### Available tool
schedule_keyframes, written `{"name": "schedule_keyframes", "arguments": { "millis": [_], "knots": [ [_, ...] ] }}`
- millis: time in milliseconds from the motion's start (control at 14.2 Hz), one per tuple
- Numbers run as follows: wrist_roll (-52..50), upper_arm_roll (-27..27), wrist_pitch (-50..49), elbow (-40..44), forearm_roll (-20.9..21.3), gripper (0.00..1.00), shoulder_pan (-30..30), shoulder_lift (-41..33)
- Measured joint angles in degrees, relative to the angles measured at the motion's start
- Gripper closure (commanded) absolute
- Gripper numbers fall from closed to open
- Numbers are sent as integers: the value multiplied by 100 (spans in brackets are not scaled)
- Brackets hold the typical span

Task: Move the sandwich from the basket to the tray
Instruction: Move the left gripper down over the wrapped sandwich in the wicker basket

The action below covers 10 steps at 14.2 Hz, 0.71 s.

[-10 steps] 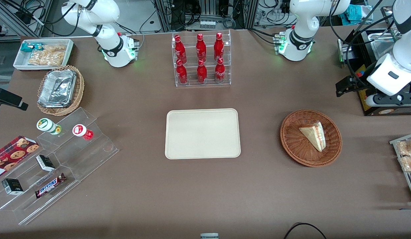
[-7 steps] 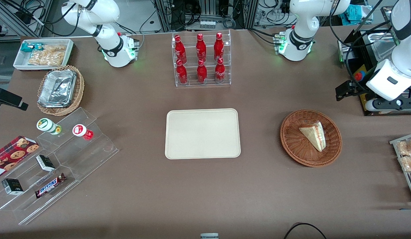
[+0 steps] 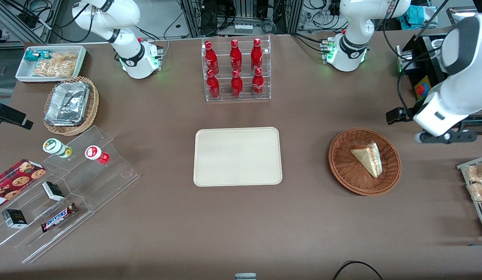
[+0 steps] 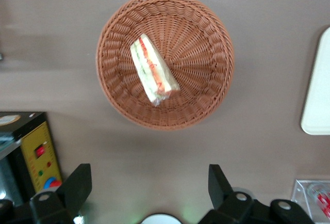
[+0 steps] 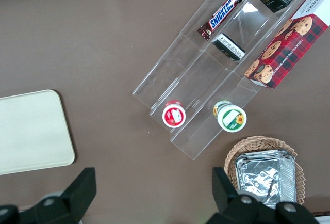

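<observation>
The sandwich (image 3: 368, 157), a pale bread wedge in clear wrap with red and green filling, lies in the round reddish-brown wicker basket (image 3: 342, 171). Both show in the left wrist view: the sandwich (image 4: 153, 72) lies in the basket (image 4: 206, 38). The cream tray (image 3: 237, 156) lies bare at the table's middle, and its edge shows in the left wrist view (image 4: 318, 90). My left gripper (image 3: 445, 137) hangs above the table beside the basket, slightly farther from the front camera and toward the working arm's end. It (image 4: 148, 182) is open wide and holds nothing.
A black control box with a red button (image 3: 421, 88) stands close to the gripper. A rack of bagged pastries (image 3: 478, 182) sits at the working arm's table edge. A clear rack of red bottles (image 3: 236, 70) stands farther back than the tray. Snack shelves (image 3: 69, 186) lie toward the parked arm's end.
The left arm has swung nearer to the front camera and toward the basket, off the black box. The sandwich, basket and tray have not moved.
</observation>
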Motion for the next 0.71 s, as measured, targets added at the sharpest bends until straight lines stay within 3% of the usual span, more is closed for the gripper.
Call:
{"name": "schedule_keyframes", "arguments": {
  "millis": [494, 706],
  "knots": [
    [-81, 193, 3251, -2391, -1, 0, 201, 121],
    [-1094, 211, 3827, -2836, -15, 0, 332, 124]
  ]
}}
